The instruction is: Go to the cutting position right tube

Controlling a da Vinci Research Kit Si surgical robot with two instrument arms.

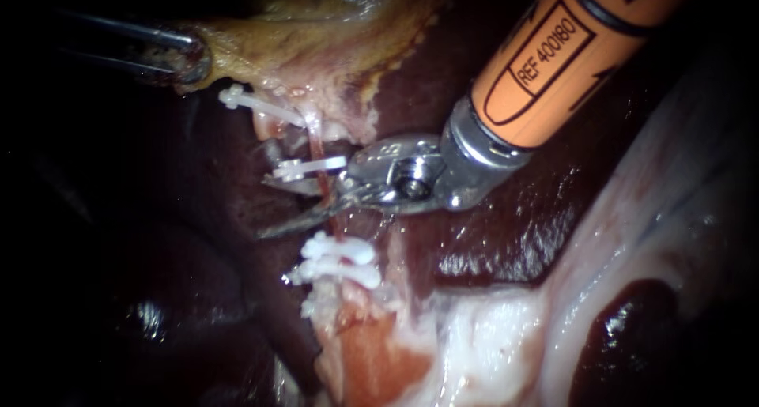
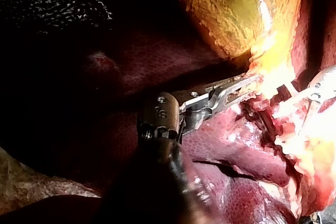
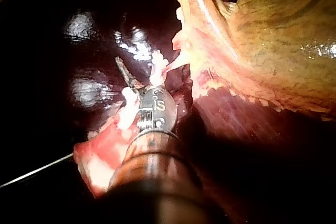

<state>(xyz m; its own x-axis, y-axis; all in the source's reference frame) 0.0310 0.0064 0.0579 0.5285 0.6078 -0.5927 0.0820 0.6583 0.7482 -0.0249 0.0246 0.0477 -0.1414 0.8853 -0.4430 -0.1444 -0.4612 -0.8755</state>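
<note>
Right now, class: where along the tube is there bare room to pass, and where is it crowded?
Free: the tube stretch between the middle clip and the stacked clips, straddled by the right instrument; also dark liver beside it. Crowded: the clips and gallbladder edge.

— What colours do we have on the gallbladder (image 1: pixel 316 28)?
— We see olive-yellow mottled with brown, paling to pink along its ragged fringe. The liver (image 1: pixel 490 241) is dark maroon with glossy white glints.
— And the clips (image 1: pixel 340 253)?
— All white. The tube (image 1: pixel 319 146) between them we make out as a thin red.
— Our right instrument (image 1: pixel 273 208)?
— An orange shaft with black line markings, and silver metal at the tip. Our left instrument (image 1: pixel 194 59) is dull grey.
</note>
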